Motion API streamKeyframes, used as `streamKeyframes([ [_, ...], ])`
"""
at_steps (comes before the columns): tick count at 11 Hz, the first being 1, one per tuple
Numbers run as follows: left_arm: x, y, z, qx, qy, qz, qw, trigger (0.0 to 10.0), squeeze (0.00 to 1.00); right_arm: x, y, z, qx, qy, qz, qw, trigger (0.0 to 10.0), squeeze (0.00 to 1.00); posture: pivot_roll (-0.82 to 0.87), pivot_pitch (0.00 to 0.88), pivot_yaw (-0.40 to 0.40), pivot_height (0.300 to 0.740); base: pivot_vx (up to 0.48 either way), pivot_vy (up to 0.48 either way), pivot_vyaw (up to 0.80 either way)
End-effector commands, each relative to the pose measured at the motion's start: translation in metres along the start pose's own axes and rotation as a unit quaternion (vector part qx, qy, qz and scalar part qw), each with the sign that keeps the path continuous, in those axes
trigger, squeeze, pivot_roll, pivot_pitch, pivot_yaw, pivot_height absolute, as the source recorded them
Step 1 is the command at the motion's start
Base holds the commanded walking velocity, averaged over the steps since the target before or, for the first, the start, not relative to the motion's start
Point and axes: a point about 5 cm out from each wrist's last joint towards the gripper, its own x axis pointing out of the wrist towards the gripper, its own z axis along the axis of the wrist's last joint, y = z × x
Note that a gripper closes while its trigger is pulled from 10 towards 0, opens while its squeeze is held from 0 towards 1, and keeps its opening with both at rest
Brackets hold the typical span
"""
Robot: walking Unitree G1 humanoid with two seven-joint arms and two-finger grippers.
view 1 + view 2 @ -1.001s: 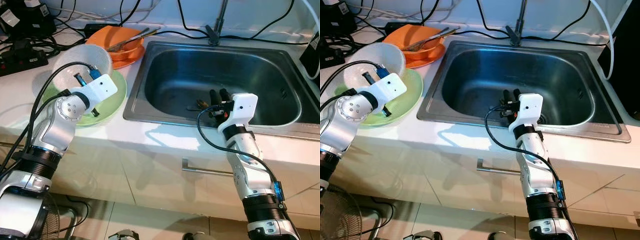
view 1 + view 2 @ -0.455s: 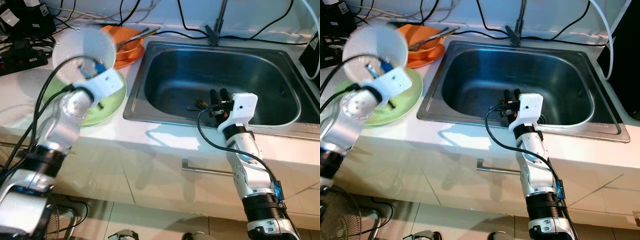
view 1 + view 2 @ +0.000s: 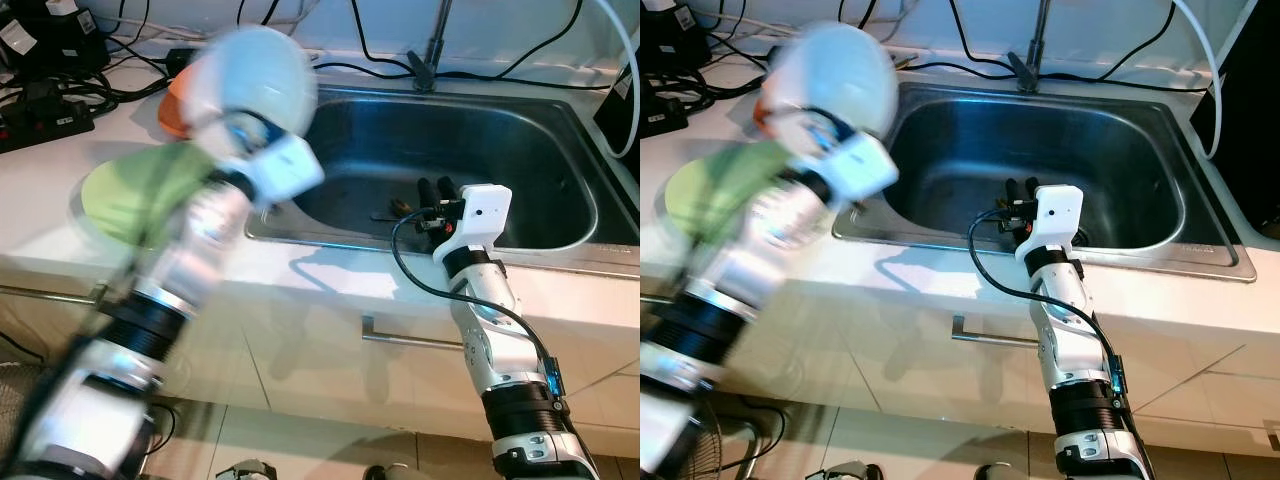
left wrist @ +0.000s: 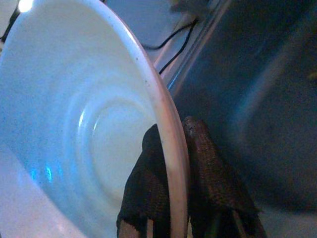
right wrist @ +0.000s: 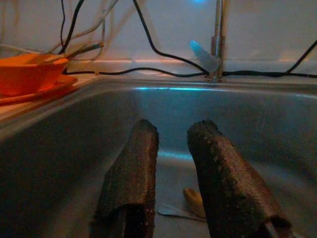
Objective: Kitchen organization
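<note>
The left pincer (image 4: pixel 168 198) is clamped on the rim of a round white ceramic bowl (image 3: pixel 255 75), one black finger (image 4: pixel 143 183) inside the bowl and the other outside. The bowl is held tilted in the air over the far left corner of the stainless steel sink (image 3: pixel 560 130), and both bowl and left arm are smeared with motion blur in the head views.

On the white counter (image 3: pixel 40 170), left of the sink, lies a round pale green plate (image 3: pixel 125 195), partly hidden by the blurred arm. Beyond it, just behind the raised bowl, an orange bowl (image 5: pixel 27 74) sits on an orange plate with utensils resting in it.

The right pincer (image 5: pixel 171 168) reaches over the near edge of the sink, its two black fingers slightly apart and holding nothing. Low in the basin beyond its tips lie a few pieces of cutlery (image 5: pixel 190 203), including what looks like a spoon. The faucet (image 5: pixel 215 39) rises at the far edge of the sink, with black cables trailing along the wall behind it.
</note>
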Motion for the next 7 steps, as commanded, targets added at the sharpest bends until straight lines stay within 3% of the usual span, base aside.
streamKeyframes([
  [1, 0.001, -0.006, 0.018, 0.007, -0.044, 0.001, 0.999, 10.0, 0.0, -0.001, -0.007, -0.007, 0.0, 0.018, -0.014, 1.0, 10.0, 0.0, 0.04, 0.026, 0.026, 0.74, 0.0, 0.0, 0.0],
  [4, 0.002, -0.03, 0.036, 0.002, -0.092, -0.039, 0.995, 10.0, 0.0, 0.0, -0.01, -0.006, 0.009, 0.016, -0.024, 1.0, 10.0, 0.0, 0.04, 0.041, 0.029, 0.74, 0.0, 0.0, 0.0],
  [5, 0.002, -0.034, 0.036, 0.005, -0.095, -0.046, 0.994, 10.0, 0.0, 0.0, -0.011, -0.006, 0.009, 0.015, -0.025, 1.0, 10.0, 0.06, 0.03, 0.045, 0.031, 0.74, 0.0, 0.0, 0.0],
  [6, 0.002, -0.038, 0.035, 0.01, -0.093, -0.056, 0.994, 10.0, 0.0, 0.0, -0.012, -0.005, 0.012, 0.014, -0.027, 0.999, 10.0, 0.72, 0.03, 0.048, 0.033, 0.74, 0.0, 0.0, 0.0],
  [7, 0.002, -0.043, 0.033, 0.013, -0.089, -0.069, 0.994, 10.0, 0.0, 0.002, -0.014, -0.002, 0.02, 0.011, -0.028, 0.999, 10.0, 1.0, 0.03, 0.052, 0.037, 0.74, 0.0, 0.0, 0.0],
])
